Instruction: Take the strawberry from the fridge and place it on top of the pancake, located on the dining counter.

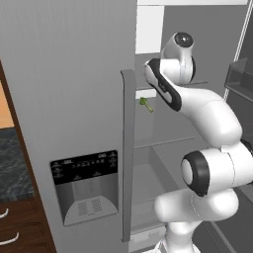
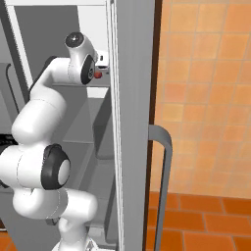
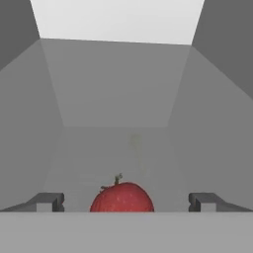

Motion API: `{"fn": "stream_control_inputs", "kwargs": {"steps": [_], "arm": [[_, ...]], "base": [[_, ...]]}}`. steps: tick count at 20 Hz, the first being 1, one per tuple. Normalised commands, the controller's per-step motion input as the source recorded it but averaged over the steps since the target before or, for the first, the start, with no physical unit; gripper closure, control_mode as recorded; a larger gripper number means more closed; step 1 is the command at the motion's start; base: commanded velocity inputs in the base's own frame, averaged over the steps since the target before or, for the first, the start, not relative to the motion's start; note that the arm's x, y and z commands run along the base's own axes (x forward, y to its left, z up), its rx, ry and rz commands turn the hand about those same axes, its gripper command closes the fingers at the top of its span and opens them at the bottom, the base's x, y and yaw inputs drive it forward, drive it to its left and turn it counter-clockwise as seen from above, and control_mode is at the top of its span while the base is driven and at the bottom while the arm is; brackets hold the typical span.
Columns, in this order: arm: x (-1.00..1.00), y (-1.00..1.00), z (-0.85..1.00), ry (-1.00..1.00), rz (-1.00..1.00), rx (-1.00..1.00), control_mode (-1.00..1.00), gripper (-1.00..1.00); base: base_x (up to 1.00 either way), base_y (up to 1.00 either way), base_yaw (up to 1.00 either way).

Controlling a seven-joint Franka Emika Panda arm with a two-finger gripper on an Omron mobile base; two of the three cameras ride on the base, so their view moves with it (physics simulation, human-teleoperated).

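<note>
Arm is reaching into the open right half of the fridge (image 1: pixel 69 99), wrist at upper-shelf height.

Hand view: the strawberry (image 3: pixel 122 197) sits dead centre between the two fingertips (image 3: pixel 49 201), one tip well off to each side, neither touching it. Gripper (image 3: pixel 126 202) is spread wide and released, holding nothing. The berry has a small green stem on top and rests on the grey fridge shelf (image 3: pixel 113 158); grey side walls and a bright back panel lie beyond it.

Right base view: the strawberry (image 2: pixel 98 75) shows as a small red dot just past the arm's wrist, close to the edge of the open door (image 2: pixel 132 122). The fingers themselves are hidden behind the wrist, so this view cannot settle the jaw state. It also shows the door's bar handle (image 2: pixel 164 162) and an orange tiled wall (image 2: pixel 206 88) on the right.

Left base view: the wrist blocks the berry. This view instead gives a small green leafy piece (image 1: pixel 145 104) on the shelf to the left of the forearm, plus the closed left door with its black dispenser panel (image 1: pixel 85 185) and vertical handle (image 1: pixel 127 153). Dark wood drawers (image 1: pixel 20 227) sit at far left.
</note>
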Motion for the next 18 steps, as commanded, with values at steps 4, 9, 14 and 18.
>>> {"fn": "stream_control_inputs", "kwargs": {"steps": [4,9,14,18], "arm": [[0.21,0.00,-0.08,0.00,0.00,0.00,-1.00,-1.00],[0.16,0.00,-0.19,0.00,0.00,0.00,-1.00,-1.00],[0.01,0.00,-0.13,0.00,0.00,0.00,-1.00,-1.00],[-0.04,0.00,-0.25,0.00,0.00,0.00,-1.00,1.00]], "base": [[0.00,0.00,0.00],[0.00,0.00,0.00],[0.00,0.00,0.00],[0.00,0.00,0.00]]}}
